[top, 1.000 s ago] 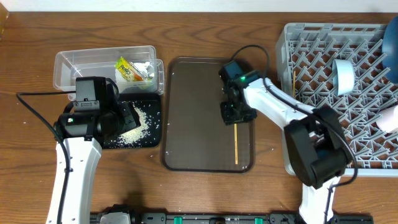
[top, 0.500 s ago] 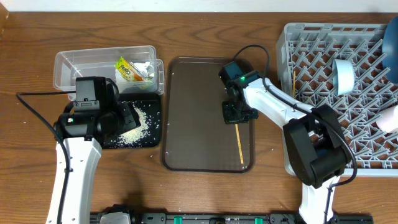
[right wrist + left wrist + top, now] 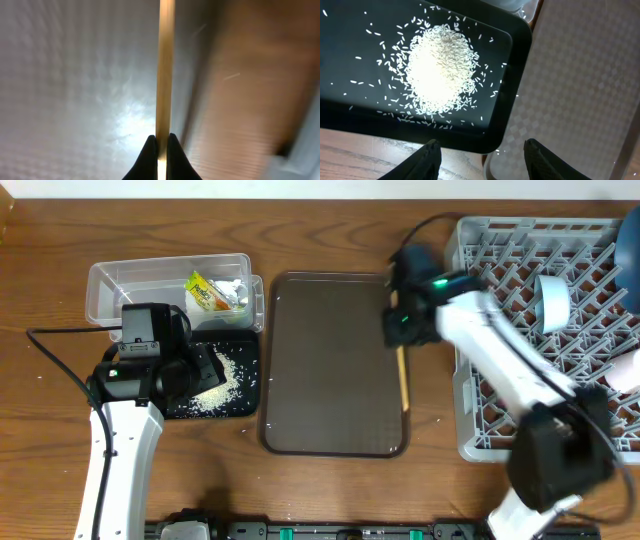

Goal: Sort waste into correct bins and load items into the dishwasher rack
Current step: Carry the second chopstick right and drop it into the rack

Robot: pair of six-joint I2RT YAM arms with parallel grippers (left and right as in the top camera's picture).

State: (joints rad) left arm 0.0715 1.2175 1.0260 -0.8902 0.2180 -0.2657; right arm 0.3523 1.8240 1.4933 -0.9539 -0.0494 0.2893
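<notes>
Right jaws closed on chopstick (image 3: pixel 165 75), left jaws wide apart near rice (image 3: pixel 439 70)

Black tray (image 3: pixel 518 70) glossy plastic; brown serving tray (image 3: pixel 580 75) matt, fine-textured; chopstick (image 3: pixel 165 65) smooth pale wood.

A wooden table (image 3: pixel 330 480) carries four things: a clear tub (image 3: pixel 110 280) at far left, a black tray (image 3: pixel 248 385) just nearer, touching it; a brown tray (image 3: pixel 320 360) mid-table; a grey rack (image 3: pixel 470 435) at right.
</notes>
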